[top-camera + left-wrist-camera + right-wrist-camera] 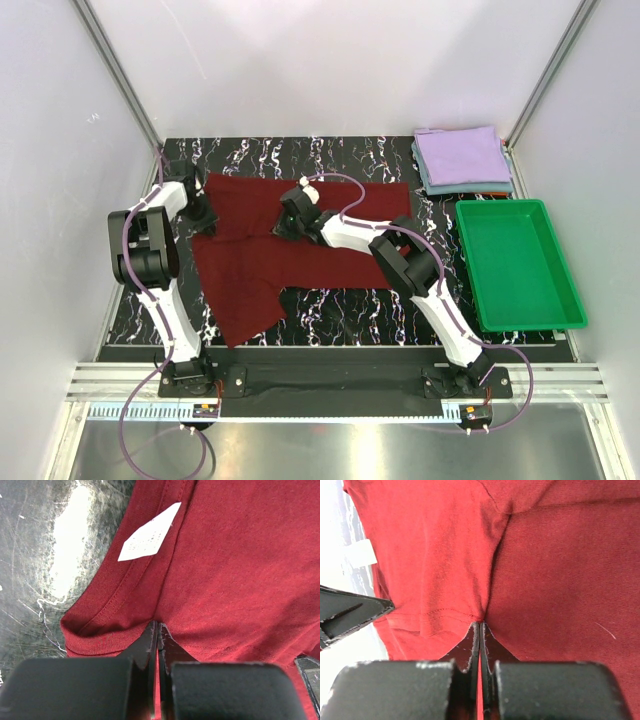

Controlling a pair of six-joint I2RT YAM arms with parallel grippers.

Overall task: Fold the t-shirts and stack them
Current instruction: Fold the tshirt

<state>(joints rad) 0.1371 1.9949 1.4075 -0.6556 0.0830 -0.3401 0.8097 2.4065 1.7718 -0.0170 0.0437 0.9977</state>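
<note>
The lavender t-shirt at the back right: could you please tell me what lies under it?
A folded grey-blue t-shirt, showing only along its left and near edges. The rest of it, and anything below except an orange edge at the near right corner, is covered.

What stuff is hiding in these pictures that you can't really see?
- Small white neck label on the dark maroon cotton t-shirt, left wrist view: print too faint to read.
- Folded grey-blue fabric under the folded lavender t-shirt, top view: mostly covered, so how many shirts is unclear.
- Left gripper and right gripper, wrist views: shut fingers hide how many cloth layers each pinches.
</note>
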